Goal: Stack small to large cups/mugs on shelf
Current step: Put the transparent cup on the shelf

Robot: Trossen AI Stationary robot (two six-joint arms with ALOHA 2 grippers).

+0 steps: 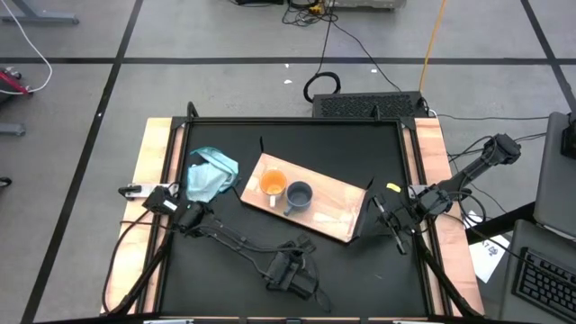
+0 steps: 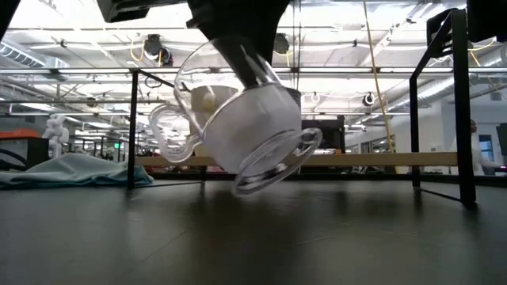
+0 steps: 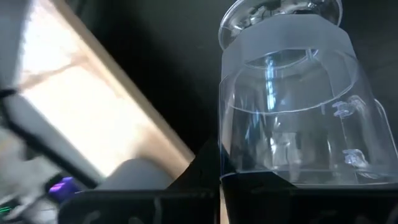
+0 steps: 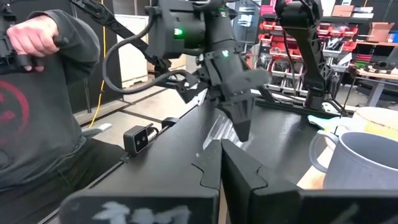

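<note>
The left gripper (image 2: 249,75) has its jaws clamped on the clear glass cup (image 2: 245,127), held tilted above the table (image 1: 342,270), foot pointing down and away, handle sideways. The right gripper (image 1: 393,219) rests closed and empty beside the shelf (image 1: 337,211).

A crumpled teal cloth (image 1: 209,175) lies on the black tabletop (image 1: 225,270) near its left edge. Past the near edge stands a person in a dark sweatshirt (image 4: 37,124).
</note>
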